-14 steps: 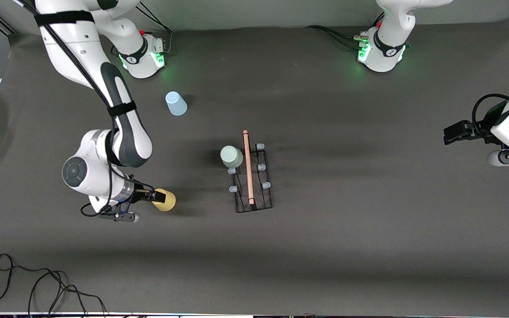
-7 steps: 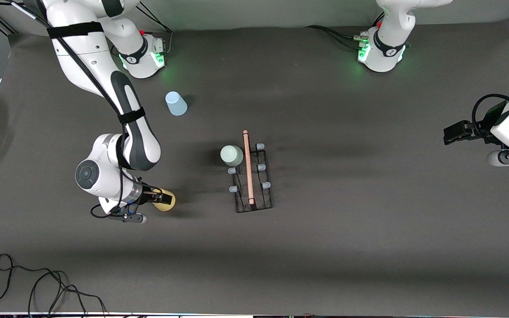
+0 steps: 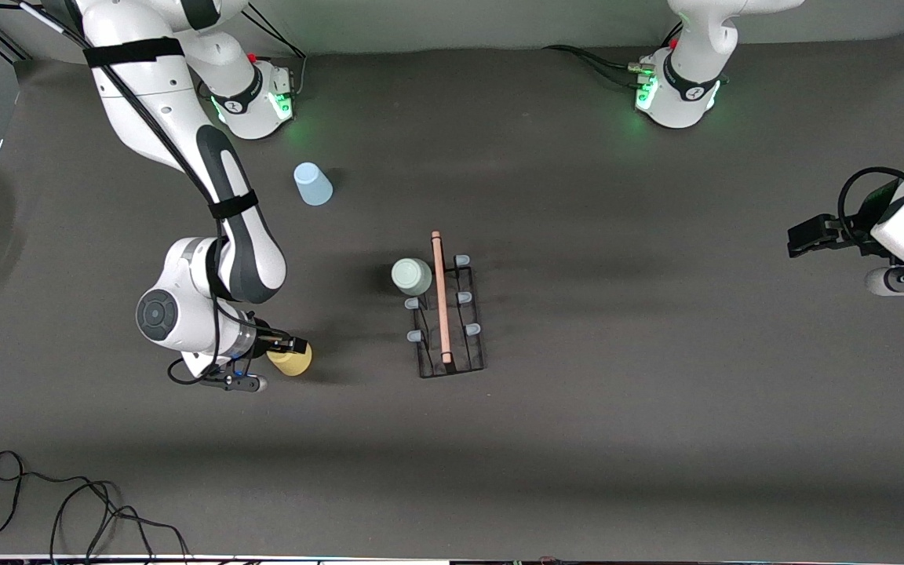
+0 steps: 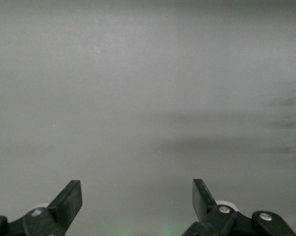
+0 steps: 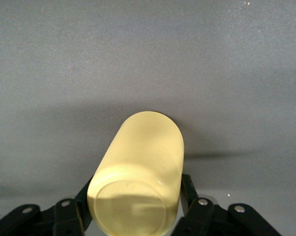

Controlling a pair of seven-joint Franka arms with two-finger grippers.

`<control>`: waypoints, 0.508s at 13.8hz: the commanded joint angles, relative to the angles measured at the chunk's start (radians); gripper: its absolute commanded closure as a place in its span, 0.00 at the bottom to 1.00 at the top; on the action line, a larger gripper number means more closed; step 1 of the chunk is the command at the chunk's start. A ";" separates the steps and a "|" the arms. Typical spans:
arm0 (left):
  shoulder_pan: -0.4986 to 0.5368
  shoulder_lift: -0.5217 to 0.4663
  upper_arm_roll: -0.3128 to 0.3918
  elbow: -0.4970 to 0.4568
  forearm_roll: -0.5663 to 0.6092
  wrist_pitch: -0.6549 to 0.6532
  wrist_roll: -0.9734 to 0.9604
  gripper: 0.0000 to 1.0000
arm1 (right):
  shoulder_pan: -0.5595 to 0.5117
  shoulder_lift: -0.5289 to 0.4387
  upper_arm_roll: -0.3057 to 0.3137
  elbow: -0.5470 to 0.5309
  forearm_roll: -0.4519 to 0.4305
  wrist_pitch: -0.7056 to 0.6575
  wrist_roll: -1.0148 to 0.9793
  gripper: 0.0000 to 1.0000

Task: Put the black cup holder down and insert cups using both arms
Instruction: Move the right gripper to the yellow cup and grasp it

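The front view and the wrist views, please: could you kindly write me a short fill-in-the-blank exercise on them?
1. The right gripper is shut on the small tapered plastic cup coloured ____.
2. The pale grey-green plastic cup sits on the black wire rack with the wooden ____.
3. The left gripper is ____ and holds nothing.

Missing words: yellow; rod handle; open

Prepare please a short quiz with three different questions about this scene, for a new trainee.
1. True or false: the right tool is closed on the yellow cup.
2. Which cup sits on the black cup holder? A) light blue cup B) grey-green cup C) none
3. Fill in: the left tool, waiting at the left arm's end of the table, is ____.

Key: 1 true; 2 B; 3 open.
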 commanded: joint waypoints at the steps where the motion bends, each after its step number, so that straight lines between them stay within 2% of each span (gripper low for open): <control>1: -0.003 -0.006 0.001 -0.010 0.012 0.008 0.009 0.00 | 0.006 -0.070 -0.015 0.004 0.030 -0.082 -0.012 1.00; 4: -0.003 -0.006 0.001 -0.010 0.012 0.008 0.007 0.00 | 0.008 -0.169 -0.017 0.018 0.027 -0.152 0.104 1.00; 7: -0.003 -0.004 0.001 -0.010 0.012 0.008 0.007 0.00 | 0.020 -0.201 -0.006 0.114 0.016 -0.263 0.279 1.00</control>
